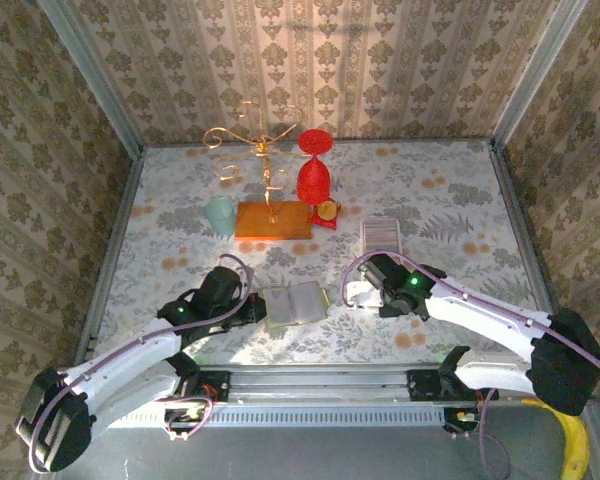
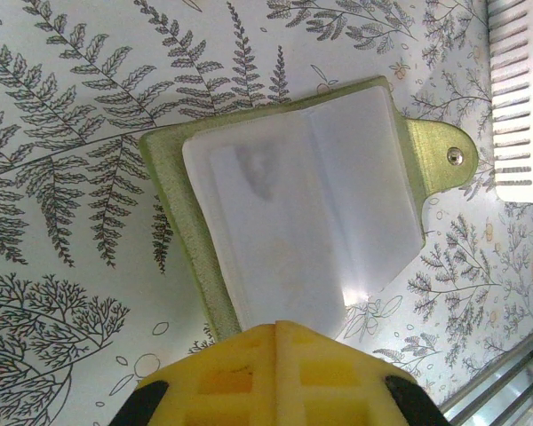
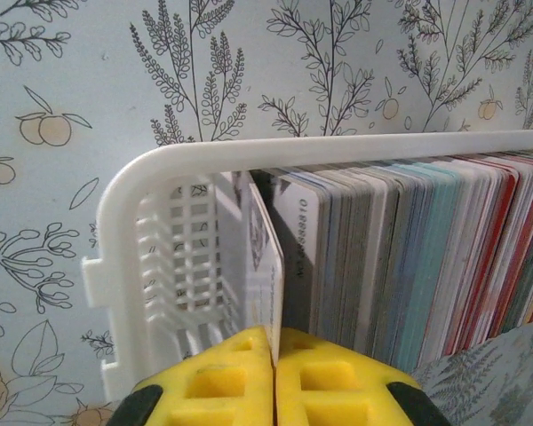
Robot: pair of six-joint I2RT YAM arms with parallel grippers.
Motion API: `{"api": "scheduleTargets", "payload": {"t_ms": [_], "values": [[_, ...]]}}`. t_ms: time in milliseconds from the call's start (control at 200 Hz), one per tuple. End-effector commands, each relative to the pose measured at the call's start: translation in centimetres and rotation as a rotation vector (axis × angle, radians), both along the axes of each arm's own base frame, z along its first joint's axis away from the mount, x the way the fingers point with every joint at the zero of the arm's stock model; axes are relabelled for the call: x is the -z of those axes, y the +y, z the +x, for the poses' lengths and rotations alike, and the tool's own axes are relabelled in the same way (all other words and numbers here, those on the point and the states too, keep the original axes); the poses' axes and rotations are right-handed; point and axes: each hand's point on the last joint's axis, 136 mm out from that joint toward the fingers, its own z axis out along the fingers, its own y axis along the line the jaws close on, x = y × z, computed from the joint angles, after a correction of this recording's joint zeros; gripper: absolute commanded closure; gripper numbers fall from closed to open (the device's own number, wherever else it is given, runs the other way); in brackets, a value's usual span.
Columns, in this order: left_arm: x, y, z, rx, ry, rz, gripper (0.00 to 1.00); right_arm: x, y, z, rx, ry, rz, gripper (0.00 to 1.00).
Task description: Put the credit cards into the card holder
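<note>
Credit cards (image 3: pixel 409 257) stood packed on edge in a white basket (image 3: pixel 124 222); the right gripper (image 3: pixel 274 333) pinched the endmost whitish card (image 3: pixel 265 266). The left gripper (image 2: pixel 275 328), pressed together, hovered by the open card holder (image 2: pixel 293 204) lying on the fern-printed tabletop (image 2: pixel 71 106), between walls (image 1: pixel 330 60) of floral wallpaper.

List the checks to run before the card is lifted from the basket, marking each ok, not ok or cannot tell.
1. Grip: right gripper shut on one credit card: ok.
2. That card leans apart from the stack: ok.
3. Card clear of the basket end wall: cannot tell.
4. Support: left gripper shut on the card holder edge: not ok.
5. Holder lies open, sleeve facing up: ok.
6. Sleeve pocket free for a card: cannot tell.
</note>
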Motion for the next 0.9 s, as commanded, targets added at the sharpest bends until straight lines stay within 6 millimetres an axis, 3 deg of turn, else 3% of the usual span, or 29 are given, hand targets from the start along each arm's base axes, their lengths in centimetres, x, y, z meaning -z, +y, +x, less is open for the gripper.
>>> {"api": "scheduleTargets", "payload": {"t_ms": [0, 320, 655, 795, 895], "values": [[-0.3, -0.2, 0.0, -0.001, -0.002, -0.028, 0.95, -2.5, 0.4, 1.5, 0.018, -0.084, 0.031, 0.93], [-0.6, -0.4, 0.0, 0.004, -0.002, -0.036, 0.96, -3.3, 0.5, 0.2, 0.023, -0.029, 0.07, 0.98], [-2.3, -0.7, 0.1, 0.02, -0.023, -0.047, 0.97, -4.3, 1.1, -2.3, 0.061, 0.088, 0.159, 1.0], [-3.6, -1.2, 0.2, 0.029, -0.035, -0.08, 0.96, -6.2, 2.3, -3.1, 0.13, 0.134, 0.28, 1.0], [-4.5, -1.7, 0.3, 0.039, -0.043, -0.106, 0.96, -8.4, 3.6, -2.3, 0.302, 0.128, 0.434, 1.0]]}}
